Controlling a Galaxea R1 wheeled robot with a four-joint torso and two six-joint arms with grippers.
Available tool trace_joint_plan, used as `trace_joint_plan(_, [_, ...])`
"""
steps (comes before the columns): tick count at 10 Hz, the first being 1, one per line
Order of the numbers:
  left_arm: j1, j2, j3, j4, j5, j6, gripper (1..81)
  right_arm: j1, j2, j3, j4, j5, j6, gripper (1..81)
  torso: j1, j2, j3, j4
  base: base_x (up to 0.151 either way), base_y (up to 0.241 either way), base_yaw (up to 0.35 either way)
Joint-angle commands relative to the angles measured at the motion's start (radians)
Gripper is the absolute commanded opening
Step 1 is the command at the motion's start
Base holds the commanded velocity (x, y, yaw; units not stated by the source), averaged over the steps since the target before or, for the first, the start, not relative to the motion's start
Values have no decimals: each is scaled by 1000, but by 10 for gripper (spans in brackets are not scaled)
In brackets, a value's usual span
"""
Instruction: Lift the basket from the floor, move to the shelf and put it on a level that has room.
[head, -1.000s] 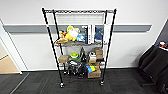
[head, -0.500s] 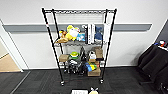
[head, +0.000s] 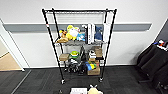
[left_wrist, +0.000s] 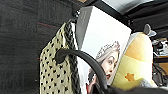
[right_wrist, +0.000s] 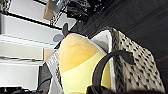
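Against the wall, the shelf stood on the floor, its top level bare, while the basket hung lifted before it; either gripper's hold could not be told.

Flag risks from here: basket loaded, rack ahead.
1. The book and yellow plush toy stand well above the basket rim; a tilt could tip them out.
2. The shelf stands on casters; a bump might roll it.
3. Middle tiers look full; only the top level looks free.
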Motion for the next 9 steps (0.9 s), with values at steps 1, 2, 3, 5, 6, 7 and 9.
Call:
trace_joint_plan(1, [-151, -87, 115, -48, 42, 5, 10, 128, -61, 117, 9, -20, 10, 10, -61, 94, 79, 0, 0, 0, 0])
trace_joint_plan(2, [-151, -104, 135, -48, 42, 5, 10, 128, -77, 139, 9, -18, 10, 10, -85, 131, 108, 0, 0, 0, 0])
trace_joint_plan(3, [-151, -118, 155, -48, 40, 5, 10, 127, -86, 159, 8, -17, 10, 10, -108, 166, 133, 0, 0, 0, 0])
trace_joint_plan(5, [-148, -133, 189, -49, 42, 7, 10, 116, -96, 206, 1, -1, 9, 10, -151, 232, 169, 0, 0, 0, 0])
trace_joint_plan(6, [-148, -133, 200, -49, 42, 7, 10, 113, -103, 219, 0, -1, 7, 10, -175, 268, 188, 0, 0, 0, 0])
trace_joint_plan(7, [-145, -132, 210, -49, 42, 7, 10, 110, -113, 239, -2, -1, 7, 10, -198, 302, 147, 0, 0, 0, 0])
trace_joint_plan(9, [-130, -133, 240, -48, 48, 11, 10, 101, -130, 263, -3, 2, 6, 10, -229, 348, 159, 0, 0, 0, 0])
